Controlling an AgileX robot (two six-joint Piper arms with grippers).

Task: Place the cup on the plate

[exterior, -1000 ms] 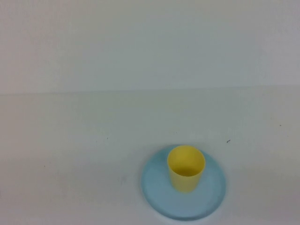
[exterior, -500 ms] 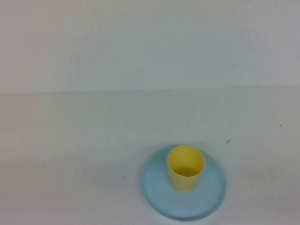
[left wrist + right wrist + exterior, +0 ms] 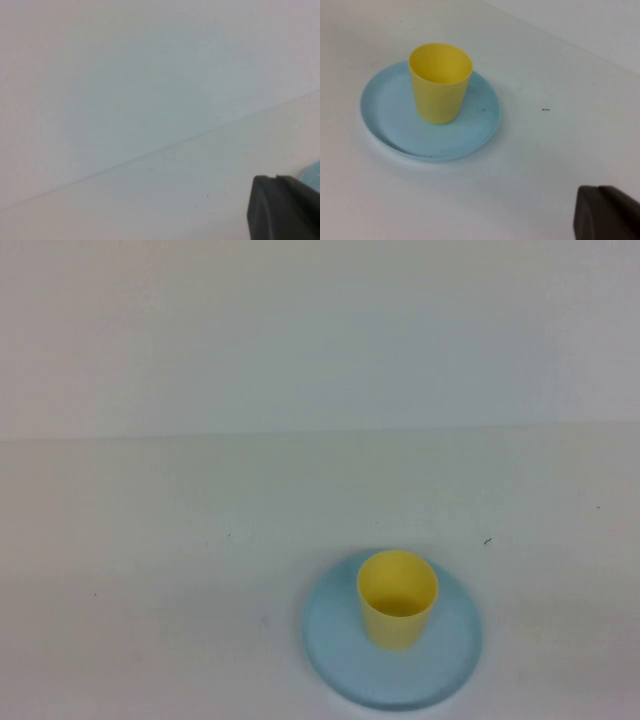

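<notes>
The yellow cup (image 3: 397, 598) stands upright on the light blue plate (image 3: 330, 640) near the table's front edge, right of centre. The right wrist view shows the same cup (image 3: 440, 82) on the plate (image 3: 380, 107). My right gripper (image 3: 596, 189) is shut, holds nothing and stays well away from the plate. My left gripper (image 3: 275, 177) is shut and empty too, over bare table, with a sliver of the plate (image 3: 312, 175) just beyond it. Neither arm shows in the high view.
The white table (image 3: 150, 570) runs back to a white wall, which it meets along a faint line (image 3: 300, 432). A few small dark specks (image 3: 487, 540) mark the tabletop.
</notes>
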